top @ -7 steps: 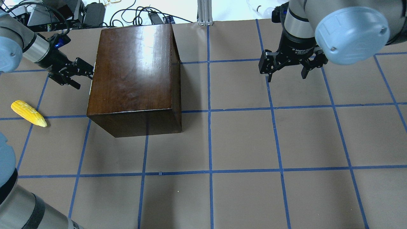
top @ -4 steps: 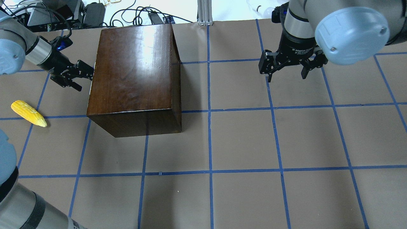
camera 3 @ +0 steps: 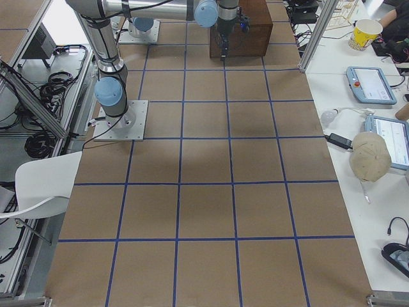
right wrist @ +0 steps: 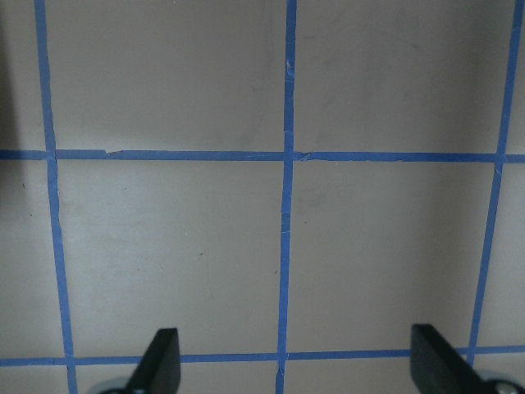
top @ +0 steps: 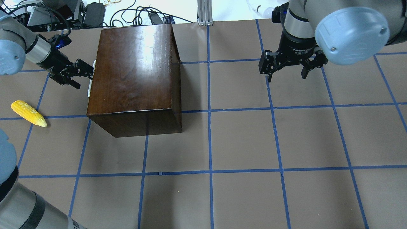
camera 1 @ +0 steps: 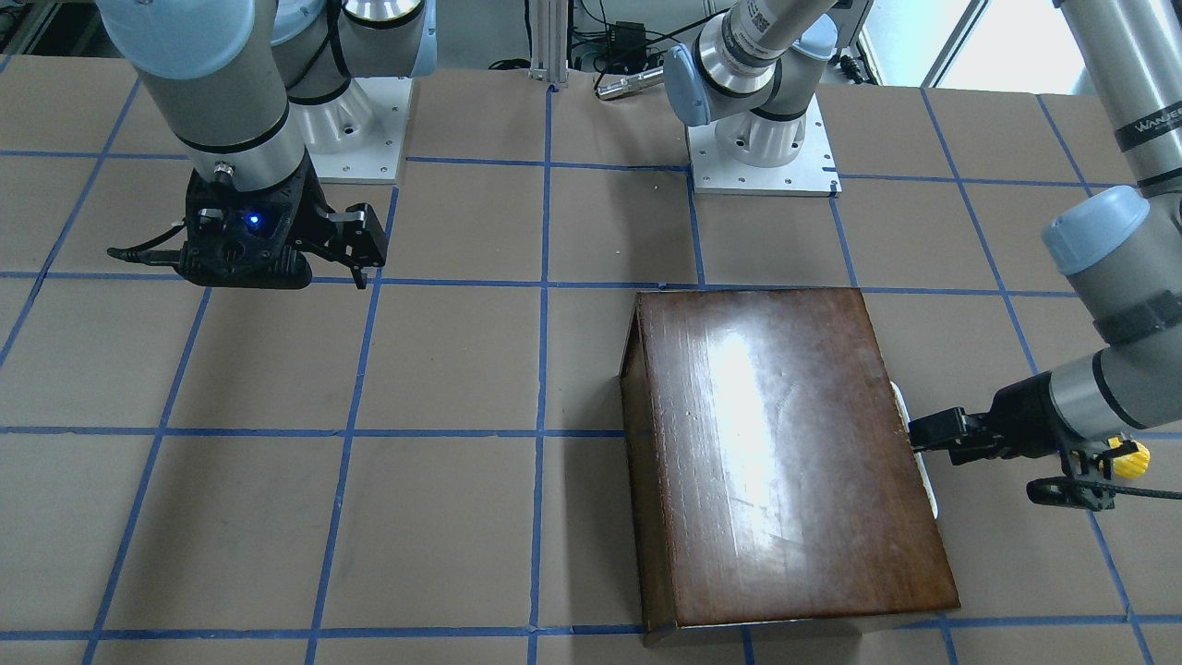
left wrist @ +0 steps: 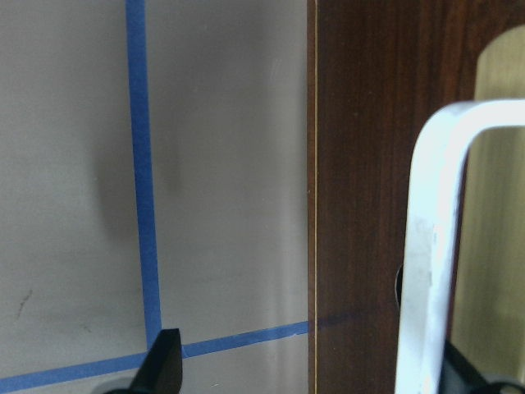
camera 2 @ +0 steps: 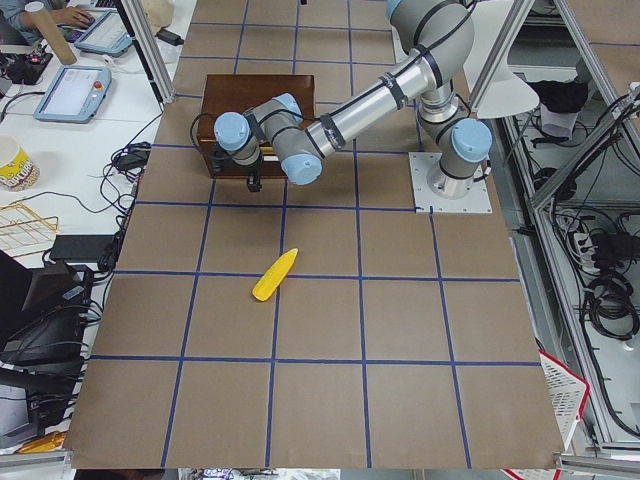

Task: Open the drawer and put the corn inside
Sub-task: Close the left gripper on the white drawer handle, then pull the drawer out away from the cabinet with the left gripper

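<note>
While left jaws gape around drawer handle (left wrist: 426,246), corn (top: 28,113) lies well apart, right jaws released.

- Bench (top: 241,140): brown paper cover, blue tape grid (top: 210,140) marking it into squares.
- Glossy dark-brown wooden box (top: 133,73) stands on it, about 11 o'clock from centre in the overhead view, slightly skewed to the grid.
- Corn (top: 28,113) lies flat at 9 o'clock, apart from the box, tip toward 4 o'clock.
- White arm base plates (camera 1: 794,171) sit at the robot-side edge.
</note>
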Controlling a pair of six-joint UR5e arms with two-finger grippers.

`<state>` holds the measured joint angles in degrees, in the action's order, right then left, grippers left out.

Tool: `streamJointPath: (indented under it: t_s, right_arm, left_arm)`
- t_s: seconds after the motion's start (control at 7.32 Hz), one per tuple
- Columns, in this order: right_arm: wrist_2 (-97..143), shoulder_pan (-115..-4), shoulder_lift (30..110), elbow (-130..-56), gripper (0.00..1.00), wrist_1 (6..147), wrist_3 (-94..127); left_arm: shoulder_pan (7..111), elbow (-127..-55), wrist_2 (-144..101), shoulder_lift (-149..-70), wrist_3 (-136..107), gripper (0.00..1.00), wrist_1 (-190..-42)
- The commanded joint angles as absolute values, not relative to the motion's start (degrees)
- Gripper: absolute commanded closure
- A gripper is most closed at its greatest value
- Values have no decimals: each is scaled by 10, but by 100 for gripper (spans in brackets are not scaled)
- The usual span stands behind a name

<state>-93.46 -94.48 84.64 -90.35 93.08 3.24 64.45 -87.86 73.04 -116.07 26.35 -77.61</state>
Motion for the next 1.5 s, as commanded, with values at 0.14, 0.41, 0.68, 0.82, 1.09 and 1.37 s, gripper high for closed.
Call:
streamJointPath:
  t_s: [0.14, 0.41, 0.68, 0.82, 1.09, 1.37]
  right_arm:
    - [-935, -945, 846, -904, 0, 931, 33]
    - [-935, -945, 846, -904, 0, 931, 33]
    - [-935, -945, 846, -904, 0, 931, 33]
    - [-935, -945, 846, -904, 0, 931, 33]
    - [-935, -945, 846, -904, 0, 931, 33]
    - [-935, -945, 846, -904, 0, 931, 33]
  left_arm:
    - [644, -878, 743, -1159, 264, 0, -771]
    - [644, -875, 751, -1160, 264, 0, -771]
    - [643, -874, 761, -1159, 265, 0, -770]
    - [643, -874, 784, -1158, 264, 0, -758]
    - [632, -875, 787, -1158, 264, 0, -755]
    - [618, -874, 787, -1159, 265, 0, -756]
